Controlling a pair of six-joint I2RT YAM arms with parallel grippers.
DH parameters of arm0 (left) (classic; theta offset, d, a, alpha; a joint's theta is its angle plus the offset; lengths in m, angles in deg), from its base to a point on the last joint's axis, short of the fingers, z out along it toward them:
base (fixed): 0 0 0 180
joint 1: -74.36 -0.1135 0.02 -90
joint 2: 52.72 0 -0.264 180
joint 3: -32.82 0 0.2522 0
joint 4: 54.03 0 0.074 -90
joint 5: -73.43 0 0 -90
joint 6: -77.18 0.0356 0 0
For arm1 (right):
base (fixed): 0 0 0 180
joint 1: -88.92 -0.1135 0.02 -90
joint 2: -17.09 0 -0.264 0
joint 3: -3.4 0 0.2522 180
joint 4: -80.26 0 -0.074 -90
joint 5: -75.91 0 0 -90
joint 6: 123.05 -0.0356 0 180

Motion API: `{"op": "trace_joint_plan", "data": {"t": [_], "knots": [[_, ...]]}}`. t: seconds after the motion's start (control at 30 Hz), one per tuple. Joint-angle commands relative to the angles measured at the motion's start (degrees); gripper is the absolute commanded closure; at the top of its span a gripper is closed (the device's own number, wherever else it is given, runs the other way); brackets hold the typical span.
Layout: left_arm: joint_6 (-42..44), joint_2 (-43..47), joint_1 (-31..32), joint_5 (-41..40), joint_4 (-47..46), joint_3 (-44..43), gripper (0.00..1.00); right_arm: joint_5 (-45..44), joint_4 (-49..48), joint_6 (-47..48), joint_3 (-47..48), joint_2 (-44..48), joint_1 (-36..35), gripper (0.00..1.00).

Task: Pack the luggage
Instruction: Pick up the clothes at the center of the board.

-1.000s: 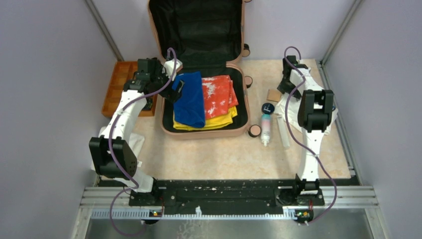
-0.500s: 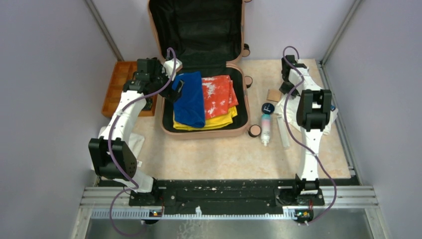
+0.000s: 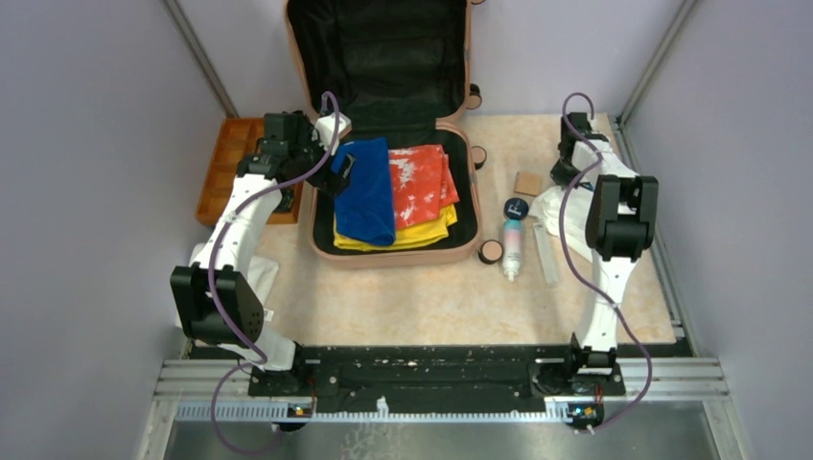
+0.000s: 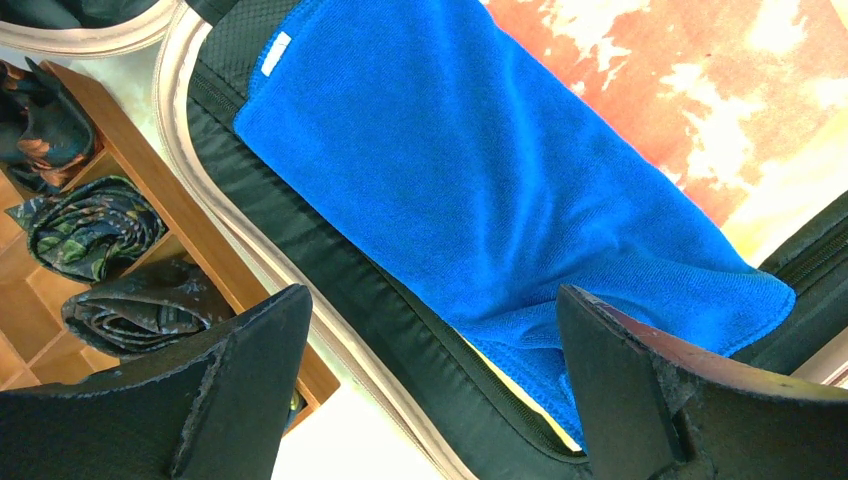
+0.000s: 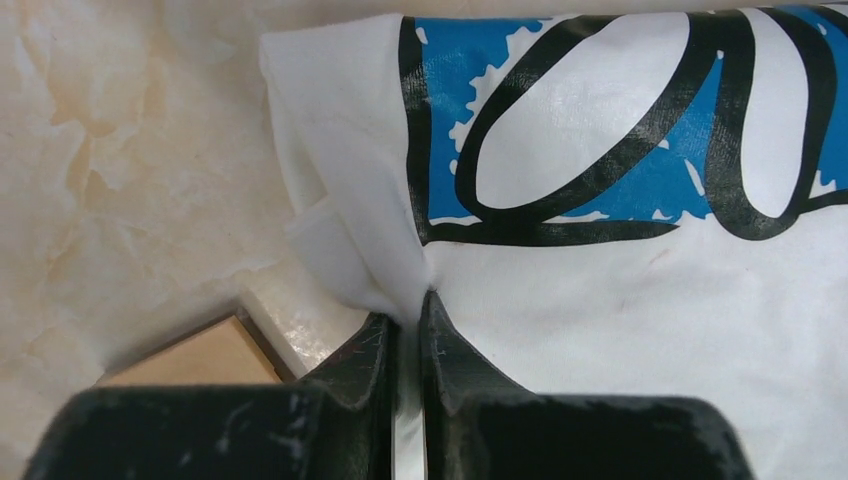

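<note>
At your left, near the orange tray (image 3: 228, 168), your left gripper (image 4: 430, 300) hangs with its fingers spread wide over the blue towel (image 4: 480, 170) inside the luggage (image 3: 383, 57). The luggage lies open at the far centre of the table (image 3: 422, 297), lid upright. At your right, your right gripper (image 5: 408, 300) pinches a fold of the white printed shirt (image 5: 620, 330).

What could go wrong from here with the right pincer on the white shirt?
1. The right pincer holds only a thin fold at the edge of the white shirt; the fabric may slip out or unfold on lifting.
2. The bottle lies between shirt and suitcase; a trailing shirt could knock it.
3. The open left pincer hangs over the blue towel in the suitcase and might block the drop.
</note>
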Motion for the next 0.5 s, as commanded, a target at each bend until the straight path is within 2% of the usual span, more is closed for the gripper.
{"op": "trace_joint_plan", "data": {"t": [0.0, 0.2, 0.47], "knots": [[-0.72, 1.09, 0.29, 0.36, -0.46, -1.98, 0.01, 4.05, -6.79, 0.77, -7.04, 6.05, 1.22, 1.0], [-1.06, 0.93, 0.5, -0.14, -0.46, -2.67, 0.01, 6.09, -14.83, 3.3, -15.28, 18.26, 2.45, 1.0], [-1.25, 0.97, 0.92, -0.26, 0.11, -3.98, 0.01, 21.32, -24.75, 3.85, -22.34, 32.53, 4.82, 1.0]]}}
